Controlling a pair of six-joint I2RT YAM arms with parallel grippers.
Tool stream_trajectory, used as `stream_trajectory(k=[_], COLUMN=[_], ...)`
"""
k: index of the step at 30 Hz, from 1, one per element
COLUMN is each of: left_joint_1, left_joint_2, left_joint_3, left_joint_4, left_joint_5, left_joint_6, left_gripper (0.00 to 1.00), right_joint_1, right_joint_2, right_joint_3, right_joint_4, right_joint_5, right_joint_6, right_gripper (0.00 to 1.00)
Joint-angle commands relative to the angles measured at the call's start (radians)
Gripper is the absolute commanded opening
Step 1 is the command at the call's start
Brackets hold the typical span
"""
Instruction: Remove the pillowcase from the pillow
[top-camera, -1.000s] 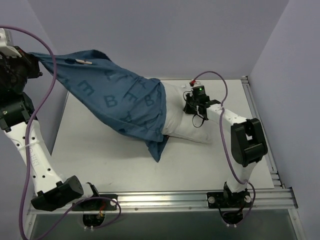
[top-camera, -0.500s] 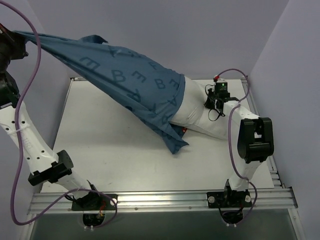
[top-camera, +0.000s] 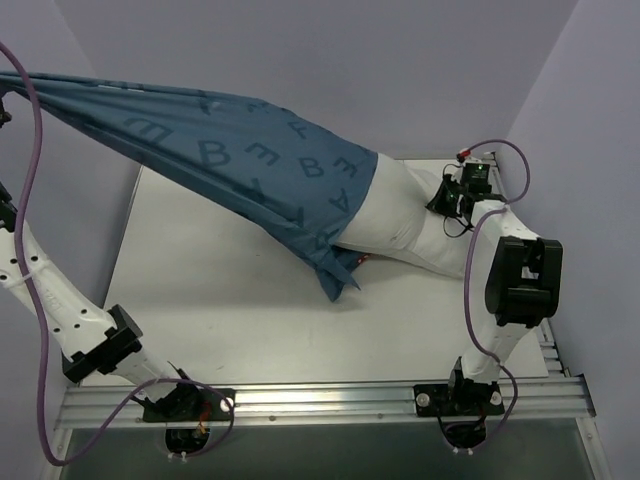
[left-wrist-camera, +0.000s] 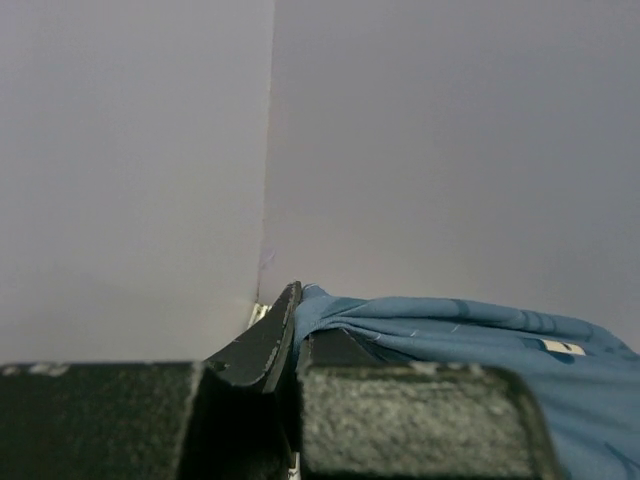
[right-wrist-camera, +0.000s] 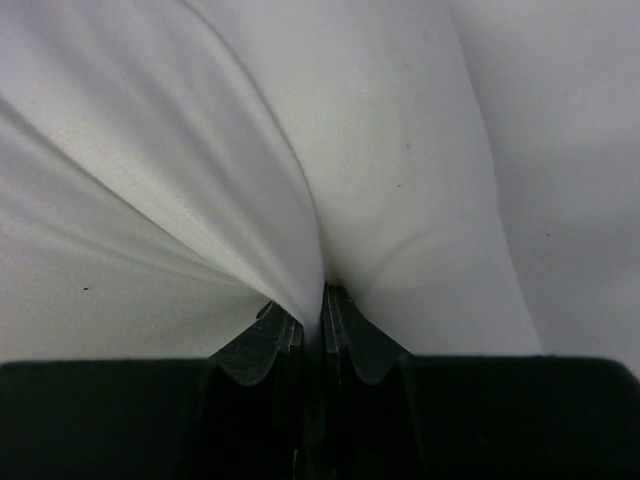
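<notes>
The blue lettered pillowcase (top-camera: 240, 160) stretches taut from the upper left edge of the top view down to the white pillow (top-camera: 410, 220), covering the pillow's left part. Its loose lower edge hangs toward the table. The pillow's right part is bare and lifted. My left gripper (left-wrist-camera: 298, 312) is shut on a bunched end of the pillowcase (left-wrist-camera: 470, 335); it lies past the left edge of the top view. My right gripper (top-camera: 447, 197) is shut on a pinched fold of the pillow (right-wrist-camera: 200, 180), as the right wrist view shows at the gripper (right-wrist-camera: 322, 300).
The white table (top-camera: 220, 310) lies below the fabric, closed in by lilac walls at the back and sides. An aluminium rail (top-camera: 330, 400) runs along the near edge with both arm bases. The left arm's purple cable (top-camera: 30, 200) hangs by the left wall.
The left arm has pulled the pillowcase end up and left, out of the top view, drawing the fabric taut. The right gripper has carried the pillow right and back. More white pillow shows.
</notes>
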Motion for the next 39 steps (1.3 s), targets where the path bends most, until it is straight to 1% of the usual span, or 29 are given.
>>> stream_trajectory(k=[1, 2, 3, 4, 5, 6, 7, 9, 11, 12, 14, 15, 16, 19, 20, 21, 23, 24, 25, 26, 27, 28, 30, 31, 32, 35, 36, 38, 39], left_joint_1=[0.194, 0.191, 0.174, 0.084, 0.026, -0.028, -0.074, -0.075, -0.076, -0.078, -0.105, -0.124, -0.145, -0.187, -0.203, -0.217, -0.254, -0.294, -0.314, -0.334, -0.374, -0.395, -0.438, -0.478, -0.496, -0.552, -0.566, -0.624, -0.650], left_joint_2=[-0.085, -0.131, -0.177, -0.270, -0.309, -0.337, -0.379, -0.403, -0.438, -0.447, -0.463, -0.464, -0.469, -0.490, -0.498, -0.509, -0.510, -0.510, -0.507, -0.504, -0.497, -0.492, -0.468, -0.460, -0.449, -0.417, -0.394, -0.359, -0.307], left_joint_3=[-0.011, -0.104, -0.351, -0.464, -0.556, -0.630, -0.743, -0.822, -0.930, -0.967, -1.063, -1.094, -1.167, -1.296, -1.386, -1.430, -1.534, -1.563, -1.588, -1.609, -1.643, -1.654, -1.653, -1.642, -1.624, -1.513, -1.483, -1.391, -1.358], left_joint_4=[0.441, 0.494, 0.550, 0.573, 0.547, 0.517, 0.482, 0.445, 0.379, 0.350, 0.215, 0.155, 0.068, -0.048, -0.066, -0.101, -0.141, -0.163, -0.192, -0.201, -0.214, -0.217, -0.237, -0.249, -0.260, -0.225, -0.142, -0.019, 0.066], left_joint_5=[-0.221, -0.113, -0.011, 0.048, 0.024, -0.020, -0.072, -0.034, 0.044, 0.082, 0.172, 0.170, 0.155, 0.147, 0.130, 0.109, 0.063, 0.023, 0.003, -0.012, -0.041, -0.054, -0.068, -0.063, -0.051, 0.033, 0.047, 0.020, 0.003], left_joint_6=[-0.070, -0.084, -0.069, -0.011, 0.067, 0.200, 0.226, 0.284, 0.330, 0.394, 0.489, 0.593, 0.638, 0.837, 0.891, 0.998, 1.104, 1.194, 1.226, 1.249, 1.281, 1.289, 1.297, 1.297, 1.298, 1.219, 1.121, 0.986, 0.900], left_gripper=[0.02, 0.02, 0.02, 0.02, 0.02, 0.02, 0.02, 0.02, 0.02, 0.02, 0.02, 0.02, 0.02, 0.02, 0.03, 0.07, 0.11, 0.15, 0.20, 0.27, 0.36, 0.56, 0.74, 0.98, 0.94, 0.94, 0.94, 0.94, 0.94], right_joint_1=[-0.156, -0.141, -0.124, -0.125, -0.128, -0.133, -0.145, -0.151, -0.142, -0.136, -0.112, -0.102, -0.095, -0.061, -0.041, -0.029, -0.001, 0.032, 0.046, 0.057, 0.075, 0.083, 0.095, 0.096, 0.123, 0.158, 0.166, 0.177, 0.180], right_joint_2=[0.123, 0.108, 0.103, 0.099, 0.092, 0.091, 0.094, 0.095, 0.089, 0.085, 0.065, 0.060, 0.048, 0.022, 0.014, 0.007, -0.021, -0.029, -0.042, -0.049, -0.056, -0.069, -0.079, -0.093, -0.099, -0.115, -0.116, -0.113, -0.113], right_joint_3=[-0.090, -0.092, -0.093, -0.095, -0.096, -0.093, -0.092, -0.090, -0.092, -0.095, -0.099, -0.099, -0.101, -0.101, -0.101, -0.101, -0.103, -0.103, -0.104, -0.104, -0.104, -0.107, -0.115, -0.119, -0.122, -0.135, -0.138, -0.139, -0.141], right_joint_4=[-0.284, -0.282, -0.285, -0.285, -0.285, -0.285, -0.288, -0.287, -0.288, -0.287, -0.282, -0.284, -0.282, -0.279, -0.279, -0.275, -0.267, -0.262, -0.264, -0.262, -0.256, -0.253, -0.241, -0.236, -0.232, -0.212, -0.206, -0.206, -0.206], right_joint_5=[0.524, 0.538, 0.547, 0.547, 0.544, 0.550, 0.550, 0.540, 0.536, 0.539, 0.541, 0.546, 0.546, 0.546, 0.544, 0.538, 0.526, 0.526, 0.527, 0.521, 0.515, 0.515, 0.492, 0.489, 0.472, 0.452, 0.441, 0.429, 0.426], right_joint_6=[-0.125, -0.129, -0.131, -0.131, -0.131, -0.129, -0.128, -0.128, -0.131, -0.131, -0.134, -0.138, -0.142, -0.154, -0.157, -0.160, -0.171, -0.178, -0.189, -0.197, -0.201, -0.206, -0.224, -0.224, -0.253, -0.278, -0.281, -0.284, -0.287], right_gripper=[0.00, 0.00, 0.00, 0.00, 0.00, 0.00, 0.00, 0.00, 0.00, 0.00, 0.00, 0.00, 0.00, 0.00, 0.00, 0.00, 0.00, 0.00, 0.00, 0.00, 0.00, 0.00, 0.00, 0.00, 0.00, 0.00, 0.00, 0.00, 0.00])
